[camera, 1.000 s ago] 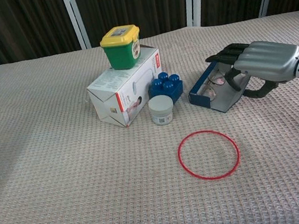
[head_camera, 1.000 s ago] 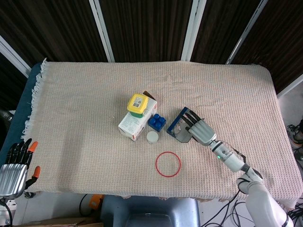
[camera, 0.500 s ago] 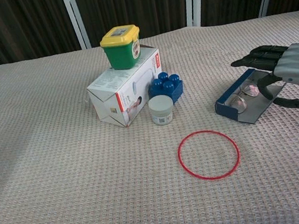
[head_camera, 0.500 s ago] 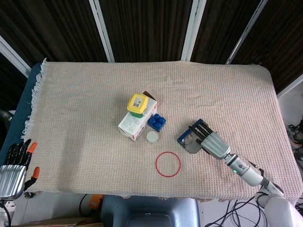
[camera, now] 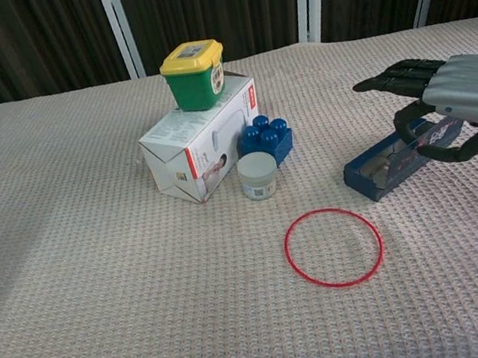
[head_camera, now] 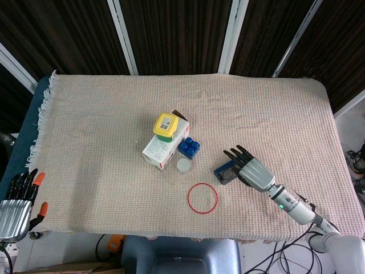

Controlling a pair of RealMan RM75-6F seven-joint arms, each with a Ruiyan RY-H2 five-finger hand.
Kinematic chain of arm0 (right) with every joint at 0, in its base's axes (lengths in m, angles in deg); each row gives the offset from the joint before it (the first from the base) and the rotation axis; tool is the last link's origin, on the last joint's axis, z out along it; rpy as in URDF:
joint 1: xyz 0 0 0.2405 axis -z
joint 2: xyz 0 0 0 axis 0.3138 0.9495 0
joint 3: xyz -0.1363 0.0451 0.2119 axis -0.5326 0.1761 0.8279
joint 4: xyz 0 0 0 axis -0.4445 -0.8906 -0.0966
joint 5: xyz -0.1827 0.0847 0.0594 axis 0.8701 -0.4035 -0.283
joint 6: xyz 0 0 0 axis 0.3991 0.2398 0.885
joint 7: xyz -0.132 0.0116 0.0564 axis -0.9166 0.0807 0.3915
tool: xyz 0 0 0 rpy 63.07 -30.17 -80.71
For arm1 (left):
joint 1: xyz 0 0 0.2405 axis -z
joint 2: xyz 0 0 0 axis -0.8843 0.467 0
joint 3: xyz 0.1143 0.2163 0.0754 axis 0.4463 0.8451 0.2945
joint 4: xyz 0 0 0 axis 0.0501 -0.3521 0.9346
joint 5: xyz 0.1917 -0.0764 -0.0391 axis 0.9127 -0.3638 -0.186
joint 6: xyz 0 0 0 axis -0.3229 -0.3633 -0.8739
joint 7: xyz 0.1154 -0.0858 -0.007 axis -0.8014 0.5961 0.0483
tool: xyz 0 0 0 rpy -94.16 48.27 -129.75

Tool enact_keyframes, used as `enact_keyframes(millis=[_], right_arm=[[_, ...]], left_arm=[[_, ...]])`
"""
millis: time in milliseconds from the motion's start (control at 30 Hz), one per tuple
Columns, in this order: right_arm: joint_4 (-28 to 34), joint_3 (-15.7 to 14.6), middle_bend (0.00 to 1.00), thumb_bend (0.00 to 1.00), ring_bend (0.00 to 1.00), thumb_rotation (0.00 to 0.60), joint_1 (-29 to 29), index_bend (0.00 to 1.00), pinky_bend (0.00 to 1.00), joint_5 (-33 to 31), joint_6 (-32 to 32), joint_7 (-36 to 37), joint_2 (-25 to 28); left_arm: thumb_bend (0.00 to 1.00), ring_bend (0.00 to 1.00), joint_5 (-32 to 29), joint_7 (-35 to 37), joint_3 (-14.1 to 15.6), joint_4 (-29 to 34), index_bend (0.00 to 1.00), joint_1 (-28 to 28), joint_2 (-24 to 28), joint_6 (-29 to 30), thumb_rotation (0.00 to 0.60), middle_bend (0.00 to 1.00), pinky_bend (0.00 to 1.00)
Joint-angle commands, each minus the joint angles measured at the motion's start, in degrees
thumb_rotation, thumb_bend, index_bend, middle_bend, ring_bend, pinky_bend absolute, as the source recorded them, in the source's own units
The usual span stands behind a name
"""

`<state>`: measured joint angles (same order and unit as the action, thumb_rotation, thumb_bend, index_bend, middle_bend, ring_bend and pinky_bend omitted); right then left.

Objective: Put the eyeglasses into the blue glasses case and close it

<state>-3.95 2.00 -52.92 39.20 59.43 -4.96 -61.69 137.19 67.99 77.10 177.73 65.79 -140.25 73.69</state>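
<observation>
The blue glasses case (head_camera: 224, 173) (camera: 380, 174) lies on the cloth right of the red ring, its lid raised steeply at the tray's near side with a wide gap. The eyeglasses are inside and mostly hidden; a pale bit (camera: 388, 158) shows in the gap. My right hand (head_camera: 251, 170) (camera: 454, 98) hovers over the case's right end, fingers stretched out above the lid and the thumb curled down onto it. My left hand (head_camera: 15, 200) hangs off the table's near left corner, fingers apart and holding nothing.
A white carton (head_camera: 161, 150) (camera: 199, 144) carries a green tub with a yellow lid (head_camera: 166, 125) (camera: 195, 76). Beside it stand a blue toy brick (head_camera: 189, 146) (camera: 267, 138) and a small white jar (head_camera: 183, 165) (camera: 258, 175). A red ring (head_camera: 202, 198) (camera: 334, 247) lies in front.
My right hand has dragged the case right and toward the table's near edge, away from the brick. The lid, which lay open, has swung up partway but is not yet shut. The left hand stayed put.
</observation>
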Motion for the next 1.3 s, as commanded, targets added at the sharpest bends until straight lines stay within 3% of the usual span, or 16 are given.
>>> enact_keyframes(millis=[33,400,667,933,1000,1067,1133,1300], right_arm=[[2.0,0.9,0.06,0.68,0.0,0.6,-1.3,0.75,0.0,-0.3,-1.8,-1.5,0.7],[6.0,2.8,0.06,0.68,0.0,0.6,-3.7,0.72,0.0,-2.1,-7.7,-4.0,1.4],[6.4,5.1,0.05,0.68,0.0,0.6,-5.3,0.51,0.0,-4.8,-12.5,-4.4,0.7],[5.9,7.7,0.01,0.67,0.0,0.6,-6.9,0.41,0.0,-7.5,-15.6,-5.1,-0.1],[6.5,7.6,0.01,0.59,0.0,0.6,-6.6,0.39,0.0,-7.3,-14.8,-4.6,0.6],[7.5,7.3,0.0,0.39,0.0,0.6,-6.3,0.36,0.0,-7.0,-14.2,-4.3,1.6],[9.3,6.7,0.0,0.3,0.0,0.6,-5.8,0.34,0.0,-6.3,-13.2,-4.3,3.3],[15.1,4.3,0.0,0.27,0.0,0.6,-4.9,0.32,0.0,-4.2,-12.4,-4.9,9.0]], left_arm=[[0.41,0.0,0.0,0.1,0.0,0.0,0.0,-0.1,0.1,0.1,0.6,0.0,0.05],[0.41,0.0,-0.1,0.4,0.0,0.1,0.0,-0.3,0.2,0.4,0.6,0.0,0.04],[0.41,0.0,0.1,0.1,0.0,0.2,0.0,-0.2,0.2,0.1,0.6,0.0,0.05],[0.41,0.0,0.2,0.1,0.0,0.1,0.0,-0.3,0.2,0.3,0.6,0.0,0.04],[0.41,0.0,0.3,0.4,0.0,0.0,0.0,-0.4,0.2,0.5,0.6,0.0,0.05],[0.41,0.0,0.3,0.5,-0.1,0.0,0.0,-0.4,0.2,0.6,0.6,0.0,0.05],[0.41,0.0,0.2,0.6,-0.1,-0.1,0.0,-0.3,0.2,0.4,0.6,0.0,0.05],[0.41,0.0,0.4,0.3,0.0,0.0,0.0,-0.3,0.1,0.3,0.6,0.0,0.04]])
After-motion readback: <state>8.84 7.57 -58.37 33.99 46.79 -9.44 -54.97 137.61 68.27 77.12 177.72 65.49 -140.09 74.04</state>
